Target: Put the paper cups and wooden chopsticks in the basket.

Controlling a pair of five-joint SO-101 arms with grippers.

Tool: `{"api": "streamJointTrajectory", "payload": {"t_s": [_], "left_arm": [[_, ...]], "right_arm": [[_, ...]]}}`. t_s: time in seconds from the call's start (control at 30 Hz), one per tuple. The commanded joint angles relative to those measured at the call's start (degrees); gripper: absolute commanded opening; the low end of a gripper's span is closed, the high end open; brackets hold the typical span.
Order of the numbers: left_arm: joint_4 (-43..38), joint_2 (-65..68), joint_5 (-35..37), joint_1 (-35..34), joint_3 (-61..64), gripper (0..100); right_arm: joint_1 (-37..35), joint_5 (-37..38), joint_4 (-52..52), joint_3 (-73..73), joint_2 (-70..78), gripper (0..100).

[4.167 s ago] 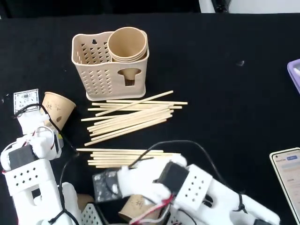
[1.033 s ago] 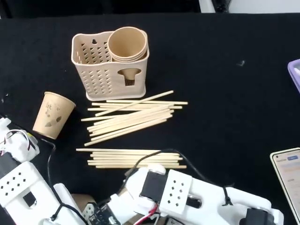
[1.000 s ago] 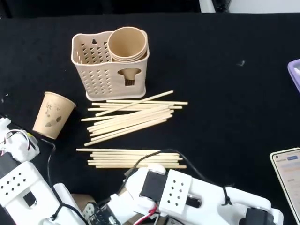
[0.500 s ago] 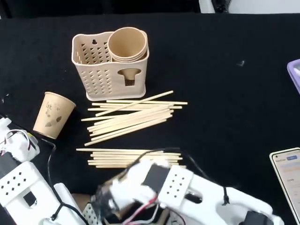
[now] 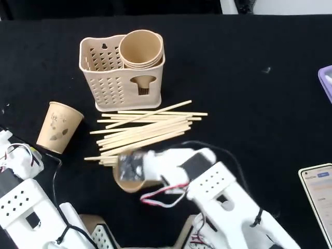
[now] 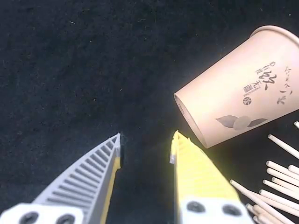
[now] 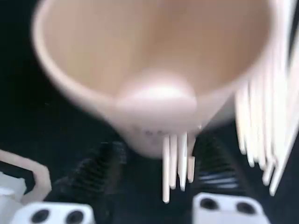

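Note:
A beige slotted basket stands at the back left with stacked paper cups in its right half. A printed paper cup lies on its side at the left; it appears again as the cup just beyond my open left gripper, which holds nothing. Wooden chopsticks lie in a loose pile in the middle. My right gripper is partly closed on another paper cup, held mouth toward its camera over the nearer chopsticks.
A phone lies at the right edge and a purple object sits farther back on the right. The left arm stands at the front left corner. Black cloth covers the table.
The right arm has swung from the table's front edge toward the chopsticks, carrying its cup over the nearer bundle. The left arm drew back from the lying cup earlier and now holds still.

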Motion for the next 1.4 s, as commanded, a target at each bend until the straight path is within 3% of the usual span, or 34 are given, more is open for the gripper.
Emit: {"api": "streamJointTrajectory", "payload": {"t_s": [0.0, 0.3, 0.43, 0.53, 0.7, 0.93, 1.0, 1.17, 1.37], "left_arm": [[-1.2, -0.3, 0.3, -0.4, -3.1, 18], [-1.4, -0.3, 0.2, -0.4, -2.2, 18], [-1.2, -0.3, 0.1, 2.9, -1.2, 18], [-1.0, -0.3, -0.1, 6.5, 0.4, 18], [2.2, -0.4, -10.2, 16.7, 4.0, 18], [12.7, -0.9, -16.9, 25.5, -1.1, 18], [14.9, -0.9, -18.4, 28.5, -2.5, 18], [21.3, -0.9, -25.8, 40.7, -5.2, 18], [24.2, -0.9, -33.1, 55.4, -5.3, 18]], "right_arm": [[5.5, -0.6, 4.4, -6.4, -0.3, 17.2], [13.7, -2.6, 5.5, -10.2, -0.3, 17.3], [10.5, -14.2, 4.8, -12.8, -0.3, 17.4], [5.8, -16.6, 6.3, -13.7, -0.5, 17.5], [-0.1, -17.0, 7.9, -13.5, -5.1, 17.5], [7.8, -16.5, 8.8, -12.3, -17.5, 17.5], [6.4, -16.4, 10.6, -9.6, -20.8, 17.5], [2.8, -16.2, 11.3, -2.9, -29.5, 17.5], [6.6, -14.7, 11.7, 0.0, -38.5, 17.4]]}}
